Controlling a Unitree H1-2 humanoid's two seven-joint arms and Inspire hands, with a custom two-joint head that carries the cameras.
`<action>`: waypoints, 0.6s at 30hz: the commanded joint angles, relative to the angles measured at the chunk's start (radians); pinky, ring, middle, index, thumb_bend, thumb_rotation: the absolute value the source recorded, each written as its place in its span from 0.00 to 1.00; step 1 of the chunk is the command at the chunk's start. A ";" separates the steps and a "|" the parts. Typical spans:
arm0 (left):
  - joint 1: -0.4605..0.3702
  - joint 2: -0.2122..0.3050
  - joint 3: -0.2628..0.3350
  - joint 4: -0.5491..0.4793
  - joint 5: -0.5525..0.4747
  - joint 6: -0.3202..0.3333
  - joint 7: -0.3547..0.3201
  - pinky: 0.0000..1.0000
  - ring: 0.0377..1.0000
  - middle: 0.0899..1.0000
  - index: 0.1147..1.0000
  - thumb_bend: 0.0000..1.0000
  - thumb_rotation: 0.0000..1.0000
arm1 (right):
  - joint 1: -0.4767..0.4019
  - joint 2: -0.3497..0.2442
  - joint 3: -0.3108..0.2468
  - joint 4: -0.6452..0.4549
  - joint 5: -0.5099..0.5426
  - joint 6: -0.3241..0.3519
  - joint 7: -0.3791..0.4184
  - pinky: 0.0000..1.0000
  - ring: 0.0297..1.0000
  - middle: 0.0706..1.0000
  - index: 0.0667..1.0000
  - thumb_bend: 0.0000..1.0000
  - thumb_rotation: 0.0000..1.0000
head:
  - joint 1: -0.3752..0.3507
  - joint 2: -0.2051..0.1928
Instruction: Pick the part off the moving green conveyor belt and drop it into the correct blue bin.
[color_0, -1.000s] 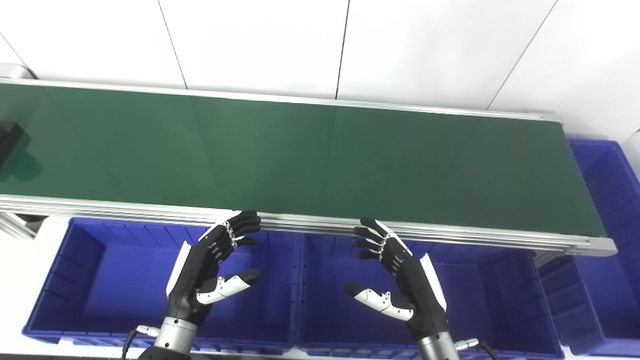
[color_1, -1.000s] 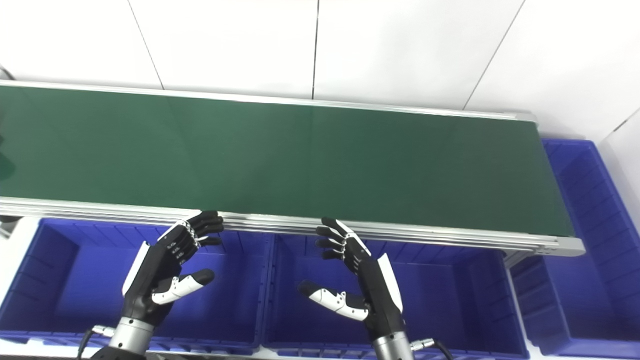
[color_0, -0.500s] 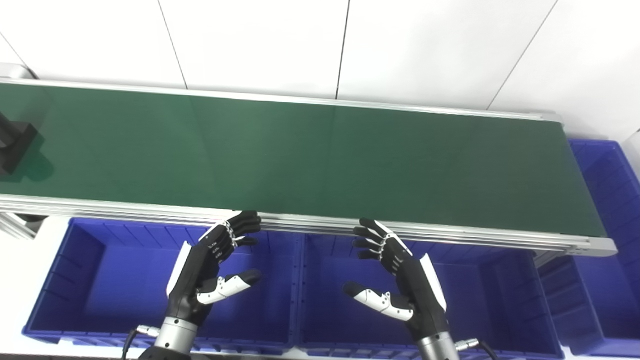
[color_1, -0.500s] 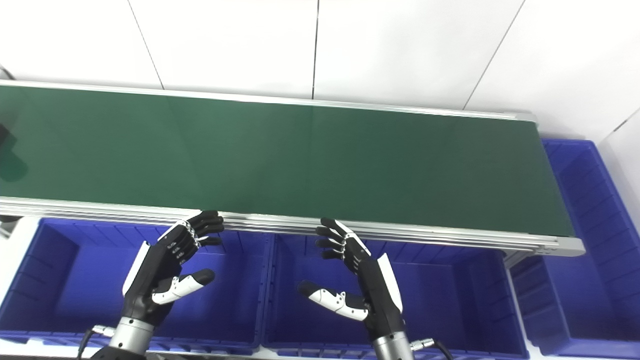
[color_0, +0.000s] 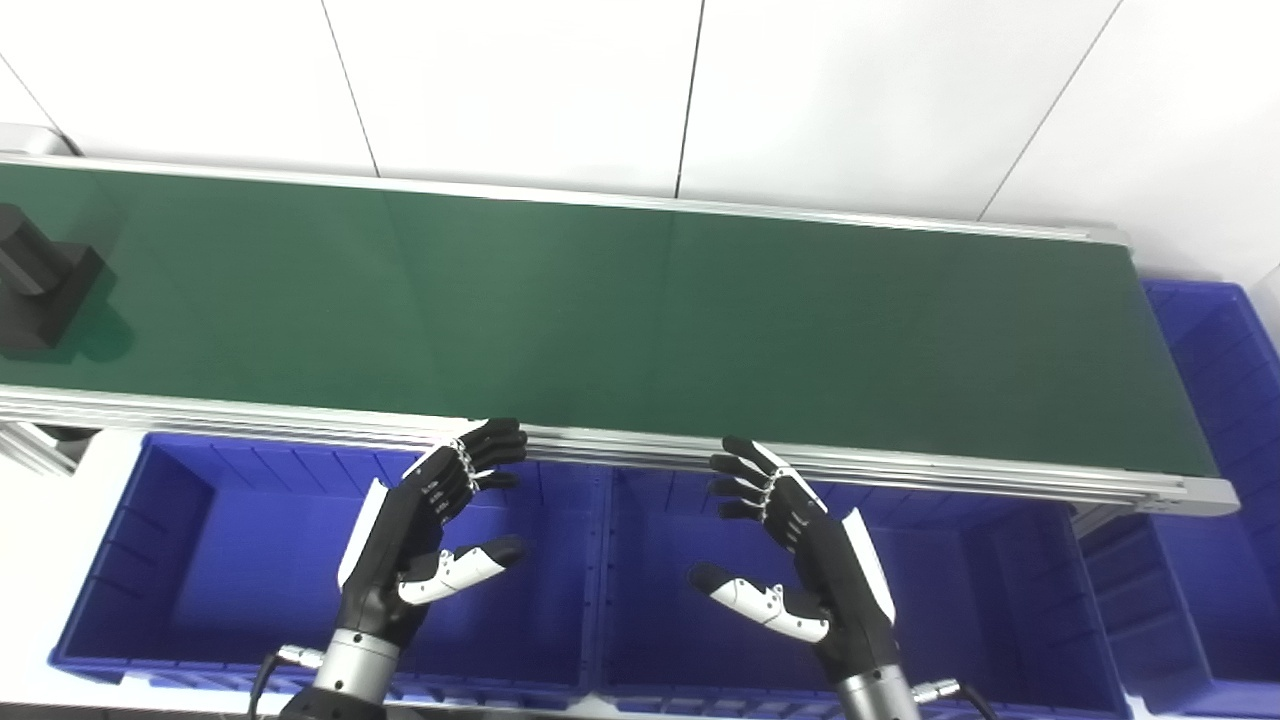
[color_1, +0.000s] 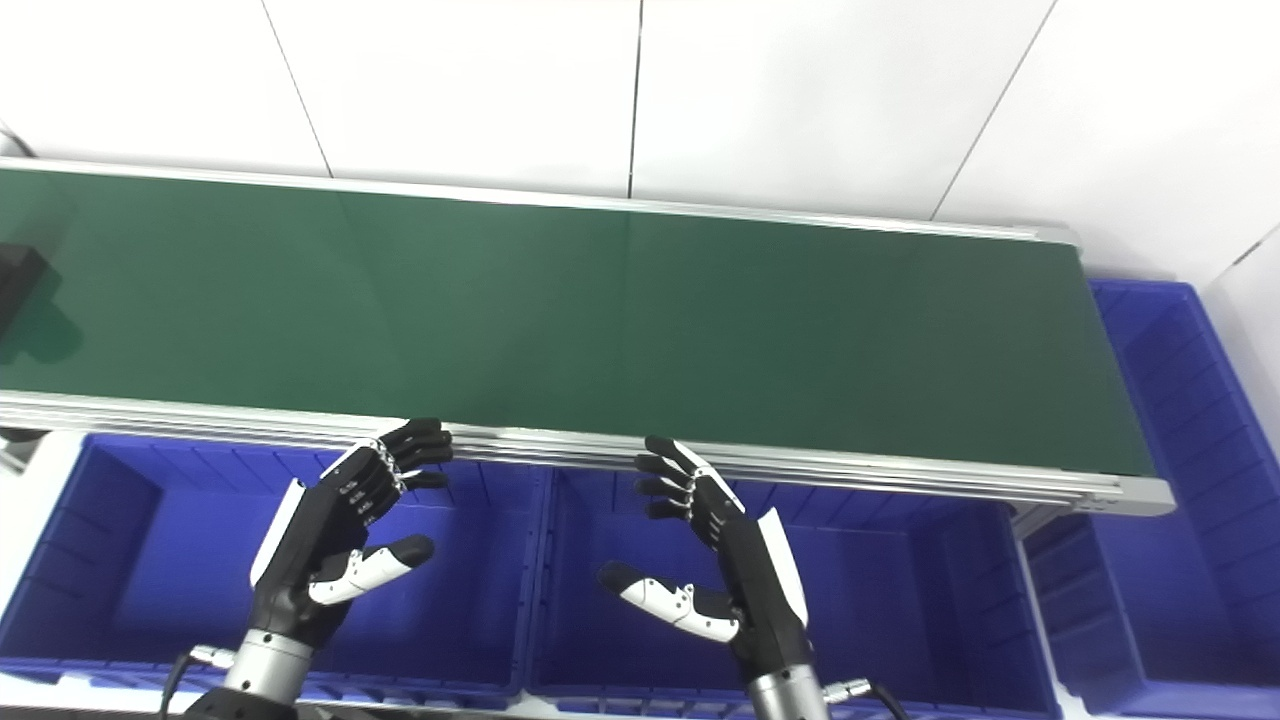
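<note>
Our left hand (color_0: 420, 545), black with white trim, hung open over the left blue plastic bin (color_0: 150, 560), fingers spread and thumb out, holding nothing. Our right hand (color_0: 800, 560) mirrored it over the middle blue bin (color_0: 960, 580), just as wide and just as empty. Both sets of fingertips sat right at the near aluminium rail (color_0: 250, 415) of the conveyor, not reaching over it.

Past the rail we had the long green conveyor belt (color_0: 640, 310), running left to right across the whole view, bare through the middle and right. The dark blocky part (color_0: 40, 290), black with a stepped top, was way off at the far left end of the belt, partly cut by the picture's edge in the right eye view. So it lay up and well to the left of both hands, and the left hand was clearly the closer one. We couldn't really make out a long axis on it from here; it looked chunky more than elongated.

A third blue bin (color_0: 1210, 400) sat at the right end of the belt. Behind everything was just the white panelled wall (color_0: 640, 90).

Our guess: left hand takes this one, either reaching left or waiting for it.
</note>
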 joint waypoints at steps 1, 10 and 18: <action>-0.012 -0.009 -0.006 0.001 0.012 -0.043 0.003 0.68 0.75 0.74 0.74 0.95 0.46 | -0.005 -0.003 -0.008 -0.009 0.019 -0.072 0.001 0.69 0.76 0.80 0.85 0.60 0.32 | 0.039 -0.014; -0.018 -0.040 -0.021 0.026 0.042 -0.033 0.017 0.68 0.74 0.75 0.74 0.94 0.43 | -0.024 -0.031 -0.027 0.045 0.035 -0.126 0.011 0.70 0.77 0.82 0.86 0.57 0.40 | 0.137 -0.072; -0.042 -0.054 -0.017 0.089 0.048 -0.076 0.018 0.66 0.73 0.74 0.73 0.92 0.40 | -0.043 -0.031 -0.039 0.089 0.035 -0.155 0.005 0.68 0.77 0.81 0.87 0.57 0.43 | 0.158 -0.123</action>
